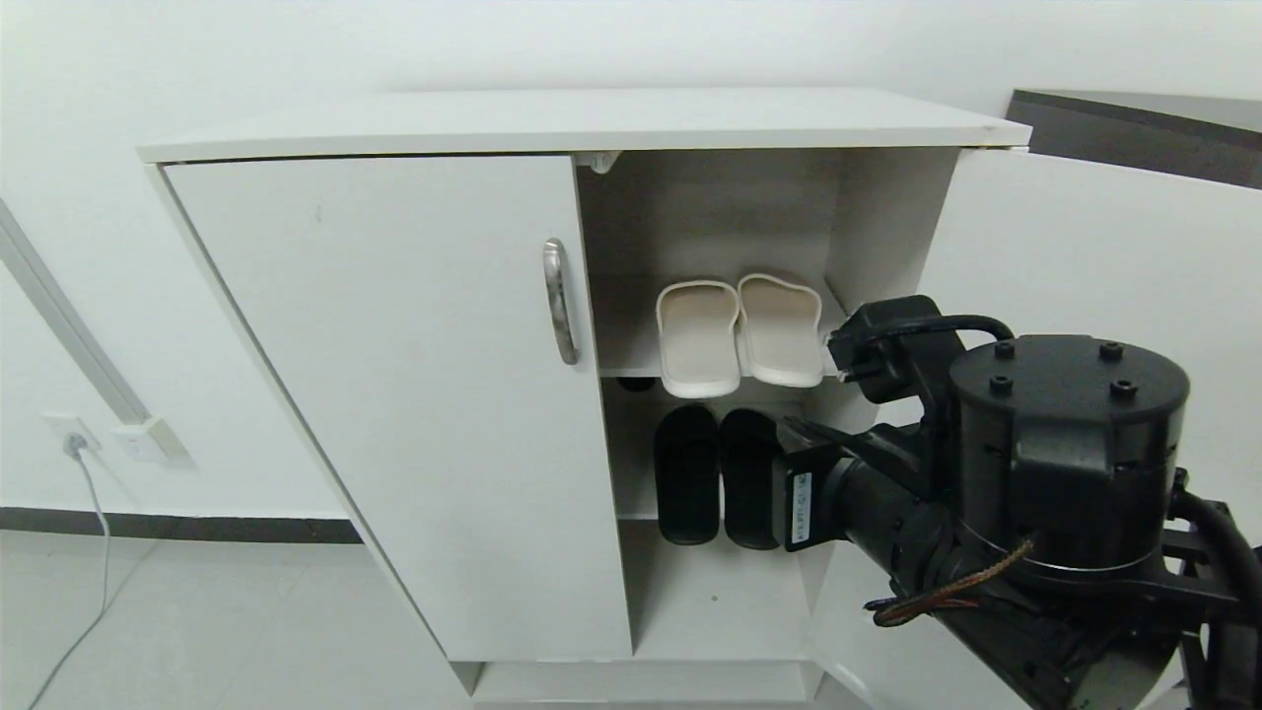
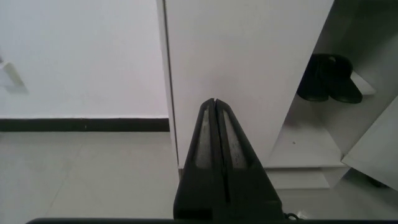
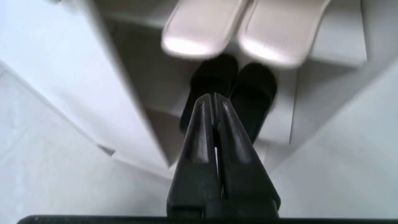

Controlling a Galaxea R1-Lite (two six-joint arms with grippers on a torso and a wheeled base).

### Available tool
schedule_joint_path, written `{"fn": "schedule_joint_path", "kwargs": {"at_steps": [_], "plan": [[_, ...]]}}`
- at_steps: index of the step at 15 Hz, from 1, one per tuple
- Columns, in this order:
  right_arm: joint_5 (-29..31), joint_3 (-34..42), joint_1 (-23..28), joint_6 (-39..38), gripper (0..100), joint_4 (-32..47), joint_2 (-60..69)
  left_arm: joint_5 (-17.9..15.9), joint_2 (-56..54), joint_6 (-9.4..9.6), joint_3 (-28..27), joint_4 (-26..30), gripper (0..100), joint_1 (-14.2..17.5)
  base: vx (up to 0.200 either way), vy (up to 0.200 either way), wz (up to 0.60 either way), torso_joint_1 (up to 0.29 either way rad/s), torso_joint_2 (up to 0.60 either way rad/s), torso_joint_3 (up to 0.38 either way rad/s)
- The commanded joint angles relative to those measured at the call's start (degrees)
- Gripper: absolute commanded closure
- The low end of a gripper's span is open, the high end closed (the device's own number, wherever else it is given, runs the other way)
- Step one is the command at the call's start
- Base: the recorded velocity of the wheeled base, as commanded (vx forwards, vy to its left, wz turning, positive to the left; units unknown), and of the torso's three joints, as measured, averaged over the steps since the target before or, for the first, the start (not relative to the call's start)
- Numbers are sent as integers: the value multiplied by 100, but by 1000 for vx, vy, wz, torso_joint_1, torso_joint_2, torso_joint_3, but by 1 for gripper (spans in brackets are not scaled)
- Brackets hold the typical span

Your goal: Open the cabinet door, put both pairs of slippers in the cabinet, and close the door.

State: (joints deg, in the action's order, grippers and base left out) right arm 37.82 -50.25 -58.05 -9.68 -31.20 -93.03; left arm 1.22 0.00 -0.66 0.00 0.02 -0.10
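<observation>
Inside the cabinet: 2 pairs of slippers, both in the right compartment. On the upper shelf, the beige slippers, side by side and touching, ends overhanging the shelf's front edge. Directly below, on the middle shelf, the black slippers, likewise side by side, also jutting past the edge. Beneath them, the bottom shelf.

Right door swung wide open, out to the robot's right. Left door shut, with a metal handle upright near its inner edge.

In front of the open compartment, at about the height of the black slippers: the right gripper, fingers pressed together tip to tip. Impossible to tell whether touching the black pair.

Lower and to the left, facing the shut left door: the left gripper, fingers likewise pressed together, apart from the door.

Around the cabinet: pale floor, white wall with a dark skirting strip, a wall socket with a cable trailing down.
</observation>
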Motion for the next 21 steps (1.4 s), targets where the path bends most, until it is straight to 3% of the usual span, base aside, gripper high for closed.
{"fn": "schedule_joint_path", "kwargs": {"at_steps": [1,8,21], "plan": [[-2,15,22,1,100,-1,-23,1,0,-4,0,-2,100,1,-200,0,0,7,2,-2],[-2,209,48,168,100,-238,-14,1,9,-4,0,-2,100,1,-200,0,0,1,4,5],[-11,437,215,361,100,-458,-102,1,0,-13,0,-2,100,1,0,0,0,0,0,0]]}}
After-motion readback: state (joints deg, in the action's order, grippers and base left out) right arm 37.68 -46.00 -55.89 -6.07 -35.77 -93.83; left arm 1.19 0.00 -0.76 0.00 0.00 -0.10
